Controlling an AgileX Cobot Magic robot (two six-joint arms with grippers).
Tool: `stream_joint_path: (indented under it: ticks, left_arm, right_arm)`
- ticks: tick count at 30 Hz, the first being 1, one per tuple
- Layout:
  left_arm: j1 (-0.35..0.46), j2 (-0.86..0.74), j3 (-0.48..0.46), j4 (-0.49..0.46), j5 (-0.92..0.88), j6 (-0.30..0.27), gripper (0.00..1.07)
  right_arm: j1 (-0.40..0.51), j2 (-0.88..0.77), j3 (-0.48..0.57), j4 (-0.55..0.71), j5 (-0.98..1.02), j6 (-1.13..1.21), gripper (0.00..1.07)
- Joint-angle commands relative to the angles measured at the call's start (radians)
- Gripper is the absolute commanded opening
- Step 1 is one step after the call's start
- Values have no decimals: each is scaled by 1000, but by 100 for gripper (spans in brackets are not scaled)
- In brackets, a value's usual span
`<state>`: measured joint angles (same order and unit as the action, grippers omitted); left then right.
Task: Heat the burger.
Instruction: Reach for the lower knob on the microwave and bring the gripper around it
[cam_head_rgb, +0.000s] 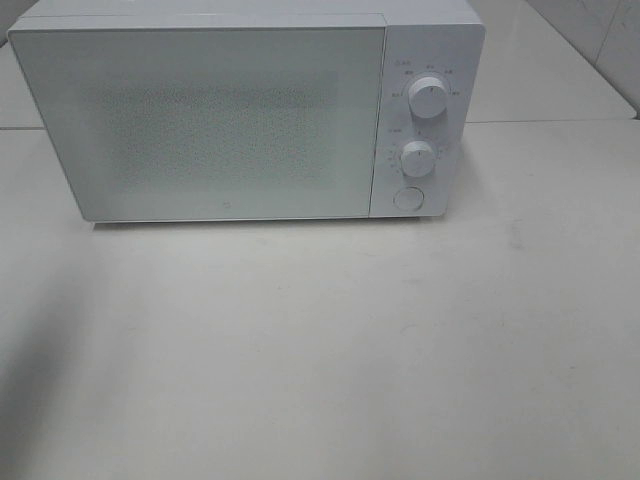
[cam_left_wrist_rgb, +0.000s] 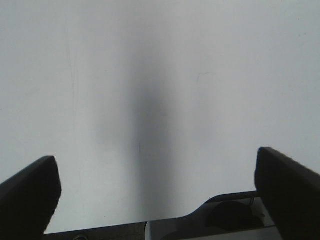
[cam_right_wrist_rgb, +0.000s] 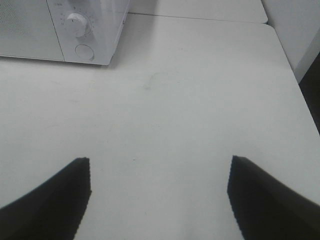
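Microwave shut, burger unseen.
Left gripper, right gripper released, empty; I'd press the 4 o'clock button squarely.

I have open bench in front of the microwave to move through; the microwave blocks the back, door shut, a strip free to its right.

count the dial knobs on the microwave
2. The upper knob sits near the top of the microwave's control strip in the exterior view, the lower knob right beneath it. The flat round button below them is not counted.
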<state>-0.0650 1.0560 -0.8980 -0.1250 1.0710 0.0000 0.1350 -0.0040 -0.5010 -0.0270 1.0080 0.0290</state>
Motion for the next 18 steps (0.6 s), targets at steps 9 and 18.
stream_joint_path:
  ticks: [9,18]
  left_arm:
    - [15,-323,194,28,26,-8,99]
    - [15,-580,329,35,-18,-8,99]
  right_arm:
    - [-7,-32,3,-4,-14,-7,74]
    - [-7,-32,3,-4,-14,-7,74]
